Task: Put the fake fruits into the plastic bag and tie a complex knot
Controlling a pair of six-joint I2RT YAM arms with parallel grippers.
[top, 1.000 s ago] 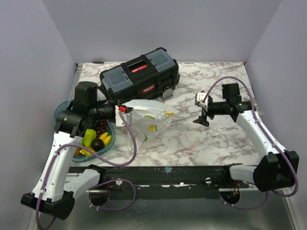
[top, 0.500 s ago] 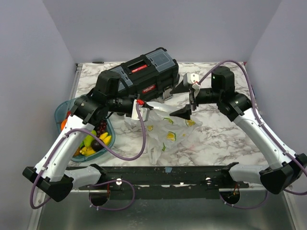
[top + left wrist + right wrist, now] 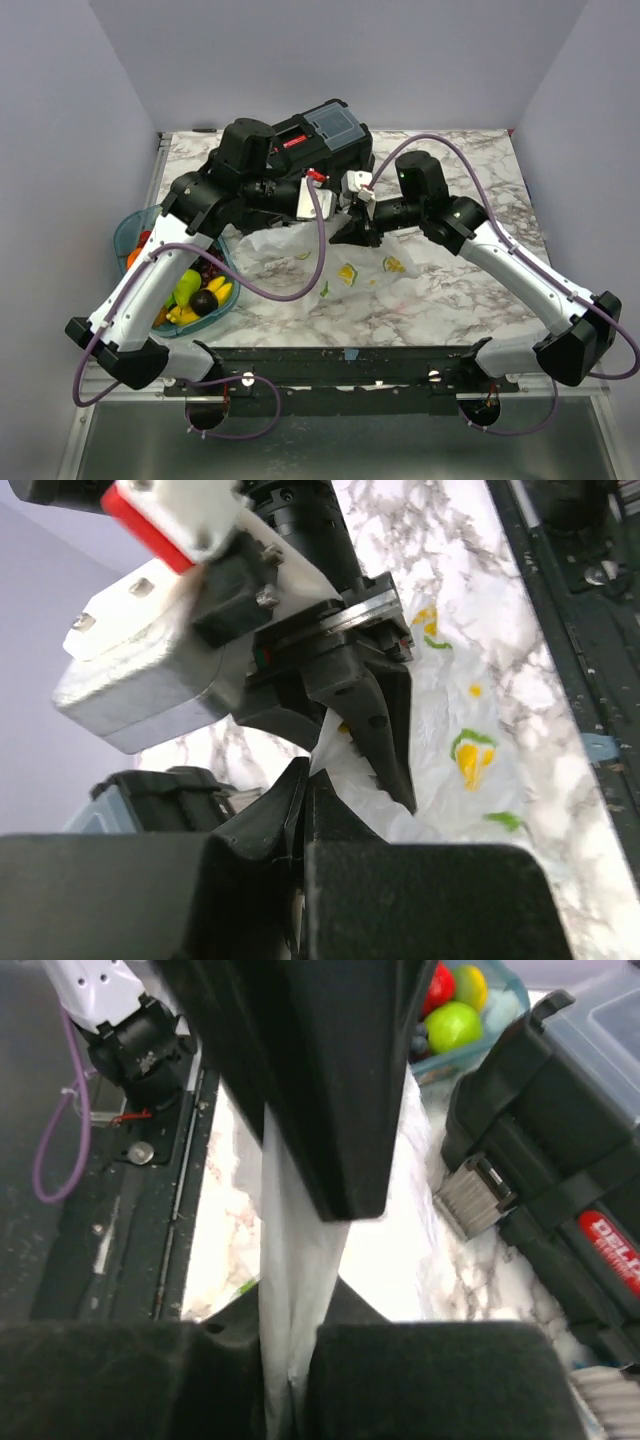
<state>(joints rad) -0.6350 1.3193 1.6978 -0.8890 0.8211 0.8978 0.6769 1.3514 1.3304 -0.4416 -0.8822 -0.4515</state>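
Observation:
The plastic bag (image 3: 345, 262) is whitish with yellow and green prints; it hangs from both grippers and drapes onto the marble table in front of the toolbox. My left gripper (image 3: 335, 212) is shut on its top edge, and white film comes out at the fingertips (image 3: 305, 777). My right gripper (image 3: 353, 232) meets it tip to tip and is shut on a bunched strip of the plastic bag (image 3: 290, 1290). The fake fruits (image 3: 198, 290) lie in the teal tray (image 3: 124, 235) at the left, apart from both grippers; a green one (image 3: 454, 1026) shows in the right wrist view.
The black toolbox (image 3: 330, 130) with grey-blue lids stands just behind the two grippers; its latch (image 3: 478, 1198) is close to the bag. The table's front rail (image 3: 340, 362) runs along the near edge. Purple cables loop off both arms.
The right gripper has swung left to the bag's top and gone from open to shut on it. The left arm has carried the bag rightward and toward the toolbox.

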